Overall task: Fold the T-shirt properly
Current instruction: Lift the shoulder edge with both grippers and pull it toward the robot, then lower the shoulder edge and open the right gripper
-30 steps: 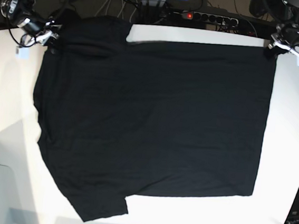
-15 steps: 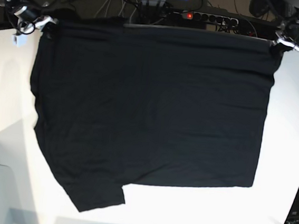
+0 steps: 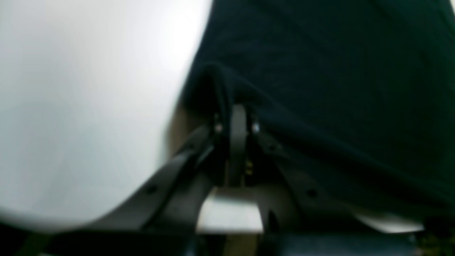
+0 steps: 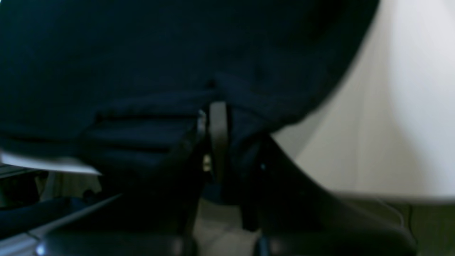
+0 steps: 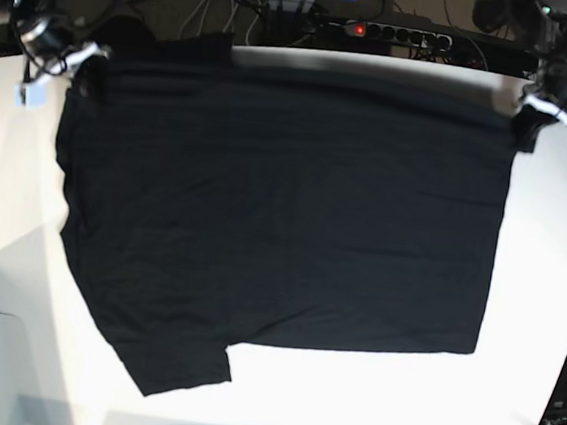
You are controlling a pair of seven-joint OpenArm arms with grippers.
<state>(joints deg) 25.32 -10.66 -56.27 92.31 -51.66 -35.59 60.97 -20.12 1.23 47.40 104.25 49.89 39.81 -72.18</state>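
Black T-shirt (image 5: 292, 223) was spread on white tabletop (image 5: 27, 168), L hand (image 3: 236, 145) clamped on one upper corner, R hand (image 4: 218, 142) clamped on the other, far edge between them, sleeve at near side, R wrist view blurred.

The T-shirt (image 5: 294, 204) is matt black cloth, smooth across its middle and creased near the right gripper (image 4: 227, 142); the table (image 5: 18, 157) looks smooth and pale, perhaps faintly glossy.

black arms with whitish parts
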